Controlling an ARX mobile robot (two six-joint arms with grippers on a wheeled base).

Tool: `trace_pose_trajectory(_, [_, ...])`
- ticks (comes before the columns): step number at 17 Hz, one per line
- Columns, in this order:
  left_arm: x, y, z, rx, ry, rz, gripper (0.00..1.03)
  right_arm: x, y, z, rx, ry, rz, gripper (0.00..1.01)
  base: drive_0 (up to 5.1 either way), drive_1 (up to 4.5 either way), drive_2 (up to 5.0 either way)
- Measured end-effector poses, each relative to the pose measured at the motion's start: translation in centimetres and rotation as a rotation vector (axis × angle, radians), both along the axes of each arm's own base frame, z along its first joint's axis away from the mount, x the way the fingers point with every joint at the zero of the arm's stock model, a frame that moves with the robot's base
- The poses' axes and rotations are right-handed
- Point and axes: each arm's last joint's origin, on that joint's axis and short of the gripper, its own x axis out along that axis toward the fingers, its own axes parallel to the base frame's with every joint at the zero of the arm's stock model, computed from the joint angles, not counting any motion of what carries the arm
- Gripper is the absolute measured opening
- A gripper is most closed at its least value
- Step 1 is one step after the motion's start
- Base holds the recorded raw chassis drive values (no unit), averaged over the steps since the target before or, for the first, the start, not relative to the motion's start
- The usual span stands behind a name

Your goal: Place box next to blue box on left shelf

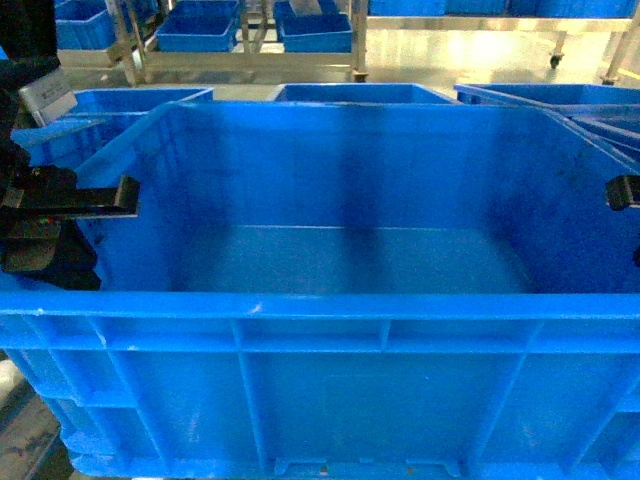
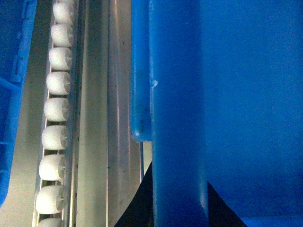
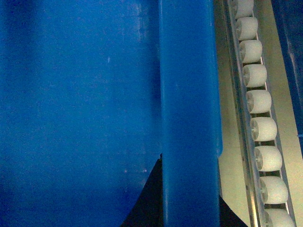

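The box (image 1: 330,260), a large bright blue ribbed crate, fills the head view with its open top toward me. My left gripper (image 1: 95,200) is shut on its left wall; in the left wrist view the black fingers (image 2: 135,210) straddle the thick rim (image 2: 180,118). My right gripper (image 1: 622,192) is shut on the right wall, its rim (image 3: 189,94) sitting between the fingers (image 3: 149,198). Roller rails of the left shelf (image 2: 57,109) (image 3: 260,127) run below and beside the crate. Another blue box (image 1: 70,135) stands close on the left, and its wall (image 2: 14,71) shows beyond the rail.
More blue crates (image 1: 360,93) (image 1: 540,95) sit just behind the held one. Farther back, metal racks (image 1: 250,40) carry several blue bins. A blue edge (image 3: 291,47) lies right of the right-hand roller rail.
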Motion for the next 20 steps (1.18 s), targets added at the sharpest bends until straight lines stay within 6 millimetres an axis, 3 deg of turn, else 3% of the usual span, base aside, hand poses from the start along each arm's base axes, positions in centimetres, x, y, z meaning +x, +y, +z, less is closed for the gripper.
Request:
trace_pose_trajectory(3, [0.2, 0.0, -0.4, 0.006, 0.006, 0.014, 0.06, 0.1, 0.0, -0.2, 0.011, 0.006, -0.002, 0.07, 0.0, 0.00, 0.0])
trace_pose_trajectory(6, [0.5, -0.4, -0.2, -0.010, -0.034, 0.013, 0.37, 0.4, 0.2, 0.2, 0.080, -0.026, -0.090, 0.37, 0.0, 0.00, 0.0])
trace_pose_trajectory(9, [1.0, -0.9, 0.4, -0.098, -0.106, 0.041, 0.68, 0.9, 0.3, 2.0, 0.102, -0.157, -0.142, 0.67, 0.0, 0.00, 0.0])
trace_pose_trajectory(10, [1.3, -1.3, 1.0, -0.134, -0.168, 0.050, 0.88, 0.8, 0.4, 3.8, 0.096, -0.275, -0.160, 0.87, 0.0, 0.00, 0.0])
trace_pose_trajectory(11, [1.6, -1.3, 1.4, -0.126, -0.239, 0.089, 1.00, 0.9, 0.4, 4.5, 0.090, -0.338, -0.173, 1.00, 0.0, 0.00, 0.0])
trace_pose_trajectory(13, [1.5, -0.1, 3.1, -0.133, -0.350, 0.164, 0.98, 0.7, 0.8, 4.8, 0.098, -0.375, -0.159, 0.98, 0.0, 0.00, 0.0])
trace_pose_trajectory(19, [1.6, 0.5, 3.3, -0.065, -0.452, 0.232, 0.98, 0.3, 1.0, 5.0, 0.071, -0.436, -0.176, 0.98, 0.0, 0.00, 0.0])
trace_pose_trajectory(20, [1.5, 0.5, 3.0, -0.079, -0.593, 0.211, 0.92, 0.5, 1.0, 4.8, 0.070, -0.544, -0.153, 0.95, 0.0, 0.00, 0.0])
